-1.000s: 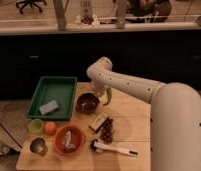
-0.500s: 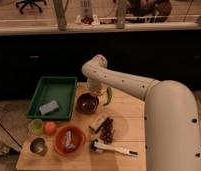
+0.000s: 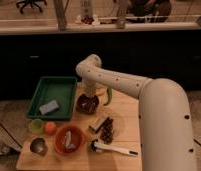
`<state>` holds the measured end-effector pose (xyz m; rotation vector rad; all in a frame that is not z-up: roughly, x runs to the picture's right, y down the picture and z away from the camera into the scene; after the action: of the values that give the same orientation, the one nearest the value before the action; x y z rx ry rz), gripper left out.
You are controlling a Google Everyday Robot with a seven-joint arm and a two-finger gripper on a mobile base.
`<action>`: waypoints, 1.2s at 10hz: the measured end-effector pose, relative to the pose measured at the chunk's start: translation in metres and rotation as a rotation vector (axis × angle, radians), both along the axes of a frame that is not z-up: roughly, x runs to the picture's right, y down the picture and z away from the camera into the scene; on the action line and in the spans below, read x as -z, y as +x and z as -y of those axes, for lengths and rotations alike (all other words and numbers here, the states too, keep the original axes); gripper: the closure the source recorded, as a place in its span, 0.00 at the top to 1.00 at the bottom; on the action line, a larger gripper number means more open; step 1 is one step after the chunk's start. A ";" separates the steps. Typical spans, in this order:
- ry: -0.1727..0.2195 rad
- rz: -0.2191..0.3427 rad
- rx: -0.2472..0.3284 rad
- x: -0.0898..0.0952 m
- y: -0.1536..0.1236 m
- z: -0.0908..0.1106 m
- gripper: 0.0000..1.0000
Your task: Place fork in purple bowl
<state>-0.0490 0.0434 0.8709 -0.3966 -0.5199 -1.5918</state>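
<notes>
The purple bowl (image 3: 87, 104) stands near the back of the wooden table (image 3: 128, 134), just right of the green tray. My gripper (image 3: 89, 93) hangs from the white arm (image 3: 119, 82) directly over the bowl, its tip at or just inside the rim. It covers the far part of the bowl. The fork does not show anywhere on the table; whether it is in the gripper or in the bowl is hidden.
A green tray (image 3: 51, 92) with a grey sponge (image 3: 49, 107) lies at the left. In front are a green cup (image 3: 36, 125), an orange fruit (image 3: 49, 128), a metal cup (image 3: 39, 146) and an orange bowl (image 3: 69, 140) holding a grey piece. A white-handled brush (image 3: 114, 149) and brown snack items (image 3: 106, 130) lie at front right. A green object (image 3: 109, 95) lies by the arm.
The arm has swung left, bringing the gripper from beside the purple bowl's right edge to over the bowl. Nothing else on the table has moved.
</notes>
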 end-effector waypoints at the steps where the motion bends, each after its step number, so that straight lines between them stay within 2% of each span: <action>1: -0.006 0.000 0.008 0.000 0.000 -0.002 0.02; 4: -0.020 0.015 0.022 0.000 -0.008 -0.005 0.29; 6: -0.028 0.012 0.027 -0.001 -0.008 -0.007 0.52; 9: -0.038 0.006 0.037 -0.001 -0.011 -0.010 0.78; 12: -0.037 -0.007 0.044 -0.001 -0.011 -0.009 0.80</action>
<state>-0.0596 0.0528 0.8718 -0.4435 -0.5393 -1.6244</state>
